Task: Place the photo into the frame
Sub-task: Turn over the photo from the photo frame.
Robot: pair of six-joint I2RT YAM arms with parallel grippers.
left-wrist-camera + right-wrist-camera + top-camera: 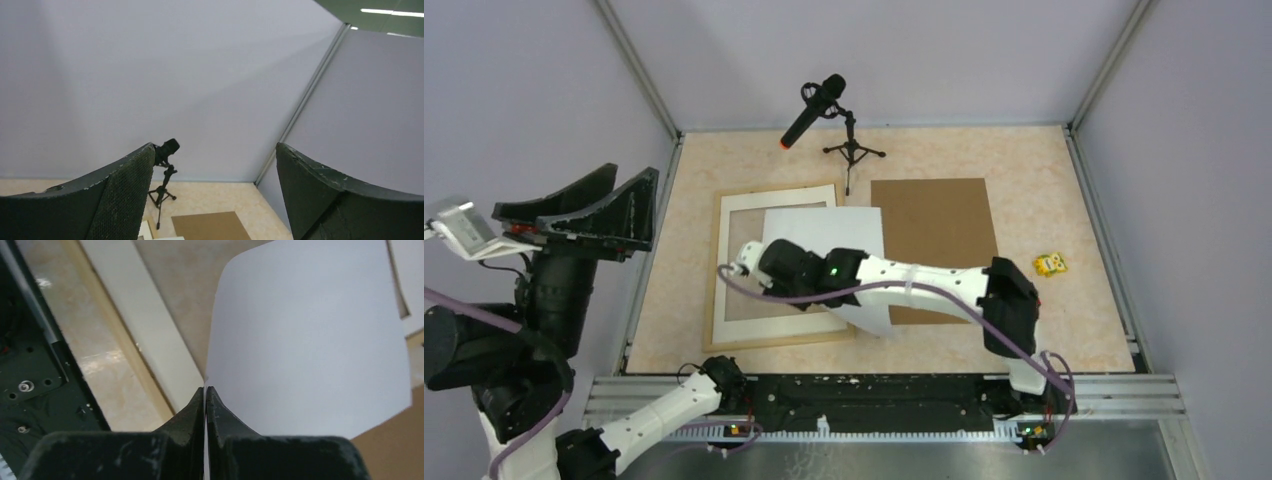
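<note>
1. Top external view: on the beige marbled table (1044, 190), one large rectangular frame (774, 341) of thin light-wood strips lies toward the left edge. One white cardboard mat (774, 200) with a window sits inside it. One large white rectangular paper sheet, the photo (824, 228) with its blank side up, lies slantwise over the frame's right side. It overlaps the left edge of one plain brown backing board (939, 225) at the table's middle. One black microphone on a small tripod (816, 108) stands at the far edge. One small yellow object (1050, 264) lies near the right edge. The white-and-black right arm (914, 280) reaches across the photo and hides its own tip. The black left tool (631, 180) is raised outside the left edge, jaws wide.

2. Left wrist view: only here is the gap of the left tool seen from inside. The two fingers are spread wide with nothing between them, aimed up at the grey wall. Below them are the microphone and part of the brown board.

3. Right wrist view: only here does the grip show. The right tool (205, 388) has its fingers pressed together on the photo's edge, and the white sheet bows away from them. To the left run the mat's band and a wood strip of the frame. The brown board is at lower right. The printed side cannot be seen.

4. Count: two arms, two tools; one frame, one mat, one photo, one board, one microphone, one yellow object.
</note>
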